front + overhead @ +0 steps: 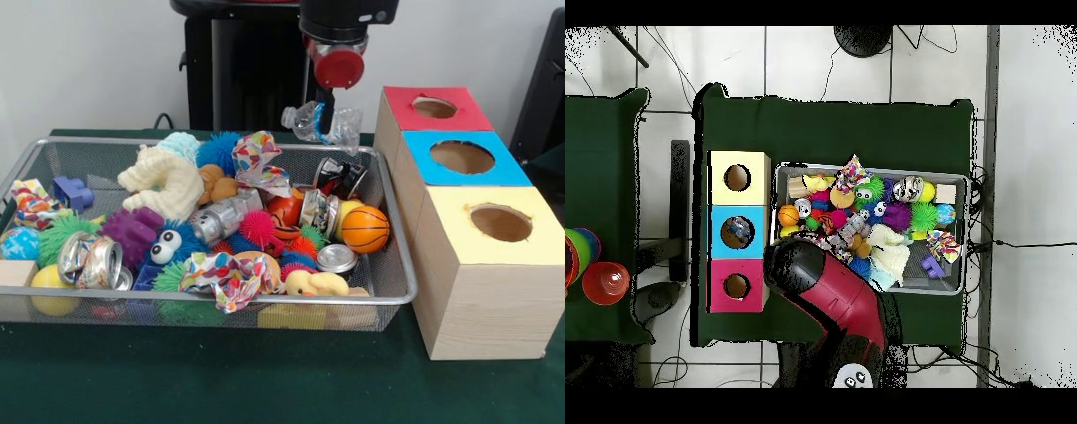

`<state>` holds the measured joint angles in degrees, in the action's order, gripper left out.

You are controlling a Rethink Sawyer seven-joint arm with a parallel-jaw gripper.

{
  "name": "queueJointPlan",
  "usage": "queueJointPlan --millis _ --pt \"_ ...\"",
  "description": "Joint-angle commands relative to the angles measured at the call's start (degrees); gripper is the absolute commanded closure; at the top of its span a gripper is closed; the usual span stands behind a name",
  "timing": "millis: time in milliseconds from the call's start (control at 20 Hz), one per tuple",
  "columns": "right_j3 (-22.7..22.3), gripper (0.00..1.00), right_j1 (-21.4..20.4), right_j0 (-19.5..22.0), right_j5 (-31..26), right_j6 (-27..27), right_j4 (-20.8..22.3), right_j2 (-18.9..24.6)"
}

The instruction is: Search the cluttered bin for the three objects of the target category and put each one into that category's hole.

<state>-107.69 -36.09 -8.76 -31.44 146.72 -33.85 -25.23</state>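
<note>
My gripper [325, 113] is low by the far right corner of the wire mesh bin [221, 301]. It is shut on a crumpled see-through plastic bottle [311, 120] with a blue label. The bottle is level with the red-topped box [433, 108], just to its left. I see no other clear bottle among the clutter in the bin. In the overhead view my red and black arm [805, 268] covers the gripper and the bottle, next to the bin [966, 235].
Three wooden boxes with round holes stand right of the bin: red, blue [462, 157] and yellow [500, 223]. Something pale shows inside the blue box's hole [737, 232]. The bin holds metal cans [221, 217], patterned paper wads [225, 272], spiky balls, a toy basketball [365, 228].
</note>
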Motion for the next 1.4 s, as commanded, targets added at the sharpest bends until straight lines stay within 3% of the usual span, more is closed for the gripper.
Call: queueJointPlan --millis 50,500,1000,1250,1400 --pt "4.83 1.0 0.92 -0.32 -7.02 19.91 -3.84 1.31" --pt "6.76 1.0 -0.93 -2.62 -10.37 26.92 -6.33 2.05" --pt "9.84 1.0 3.86 -8.42 -7.8 34.8 -7.87 0.91" --pt "8.79 1.0 4.68 -9.11 -5.03 35.04 -9.77 2.65" --pt "5.89 1.0 3.32 -7.72 -2.69 32.77 -12.68 6.1"
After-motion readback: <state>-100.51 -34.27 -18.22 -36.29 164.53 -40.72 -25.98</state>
